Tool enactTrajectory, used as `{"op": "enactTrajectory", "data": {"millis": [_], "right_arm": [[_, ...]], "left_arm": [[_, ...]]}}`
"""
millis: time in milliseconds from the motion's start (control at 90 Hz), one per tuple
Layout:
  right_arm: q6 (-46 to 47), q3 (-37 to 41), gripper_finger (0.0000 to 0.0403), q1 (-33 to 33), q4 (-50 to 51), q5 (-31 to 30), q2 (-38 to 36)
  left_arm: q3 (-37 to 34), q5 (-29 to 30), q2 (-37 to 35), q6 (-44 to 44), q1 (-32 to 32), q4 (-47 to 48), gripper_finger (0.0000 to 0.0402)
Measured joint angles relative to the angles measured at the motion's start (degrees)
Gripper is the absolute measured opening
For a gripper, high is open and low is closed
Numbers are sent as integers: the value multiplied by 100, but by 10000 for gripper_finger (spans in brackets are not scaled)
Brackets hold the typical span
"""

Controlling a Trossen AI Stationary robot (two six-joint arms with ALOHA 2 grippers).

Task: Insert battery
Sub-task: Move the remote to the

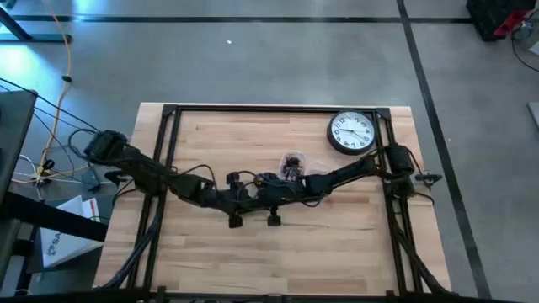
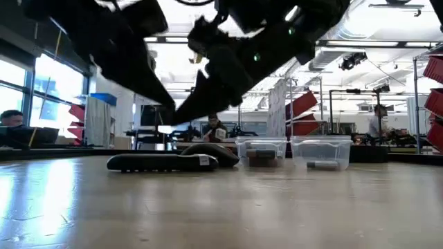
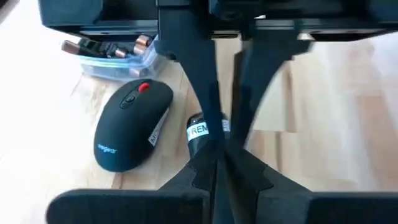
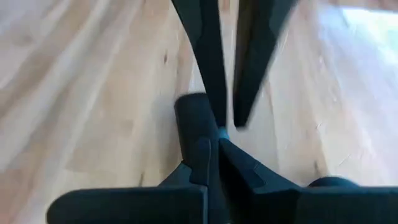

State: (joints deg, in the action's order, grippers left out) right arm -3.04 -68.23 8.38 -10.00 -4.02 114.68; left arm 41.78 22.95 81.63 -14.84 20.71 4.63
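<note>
Counter: your wooden counter point(image 1: 337, 244) carries a mouse point(image 3: 132, 124) and battery tubs point(image 2: 320, 153).
Left hand point(image 3: 225, 134): nearly closed above the remote point(image 2: 163, 162).
Right hand point(image 4: 227, 118): nearly closed, empty.
Remote: flat, pointing toward the mouse.

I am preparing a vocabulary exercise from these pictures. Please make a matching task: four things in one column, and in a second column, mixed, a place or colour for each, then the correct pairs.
Things:
1. wall clock
2. computer mouse
3. scroll wheel
4. clear plastic container

Descriptions:
A. red
B. black body with a small white label on its side
C. lies flat near the far right corner of the table, white face
D. transparent, holds batteries, just beyond the mouse

Pairs: 1-C, 2-B, 3-A, 4-D
</note>
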Motion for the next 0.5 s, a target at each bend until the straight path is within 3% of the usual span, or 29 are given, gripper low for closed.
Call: {"op": "enactTrajectory", "data": {"millis": [178, 500], "right_arm": [[2, 0, 0, 0, 369, -2, -28], [274, 0, 0, 0, 856, -114, 27]], "left_arm": [[-44, -198, -164, -814, 422, 1055, 12], [-505, -226, 385, -1598, 591, 831, 12]]}}
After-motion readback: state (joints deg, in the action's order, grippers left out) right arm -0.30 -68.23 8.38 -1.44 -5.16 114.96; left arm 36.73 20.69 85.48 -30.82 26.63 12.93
